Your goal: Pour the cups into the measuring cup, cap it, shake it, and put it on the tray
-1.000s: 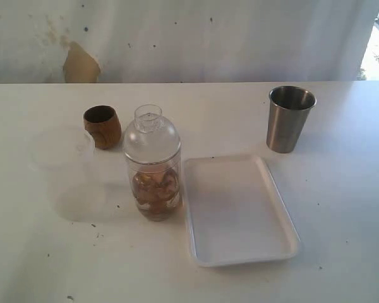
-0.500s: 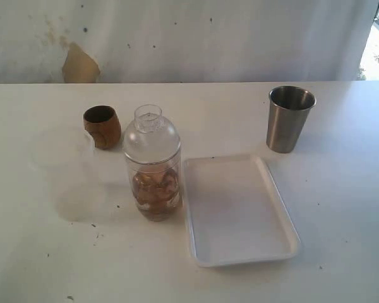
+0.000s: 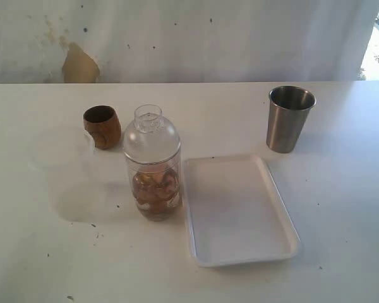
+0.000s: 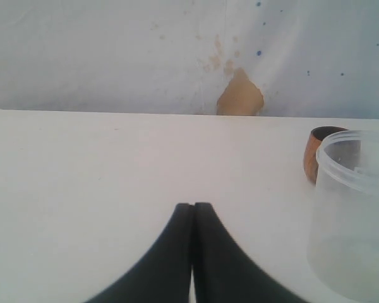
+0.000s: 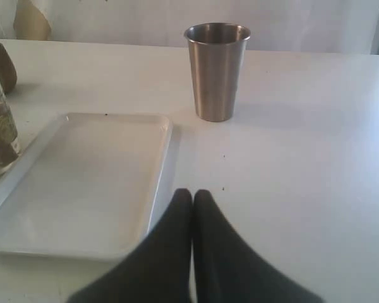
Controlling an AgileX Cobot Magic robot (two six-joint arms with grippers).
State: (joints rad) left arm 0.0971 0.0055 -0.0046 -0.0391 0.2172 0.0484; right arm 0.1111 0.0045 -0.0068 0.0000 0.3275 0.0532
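The clear measuring cup (image 3: pixel 154 189) stands upright on the table just left of the white tray (image 3: pixel 239 211), with brownish contents in its lower part. The clear domed cap (image 3: pixel 151 137) sits on top of it. Behind it to the left is the brown wooden cup (image 3: pixel 102 126). The steel tumbler (image 3: pixel 290 118) stands at the back right. Neither arm shows in the exterior view. My left gripper (image 4: pixel 193 206) is shut and empty, the wooden cup (image 4: pixel 316 151) off to one side. My right gripper (image 5: pixel 192 192) is shut and empty beside the tray (image 5: pixel 82 183), facing the tumbler (image 5: pixel 216 69).
A frosted translucent plastic cup (image 3: pixel 63 170) stands at the left of the table, in front of the wooden cup; it fills the edge of the left wrist view as cup (image 4: pixel 354 214). A white backdrop with a tan patch (image 3: pixel 81 65) runs behind the table.
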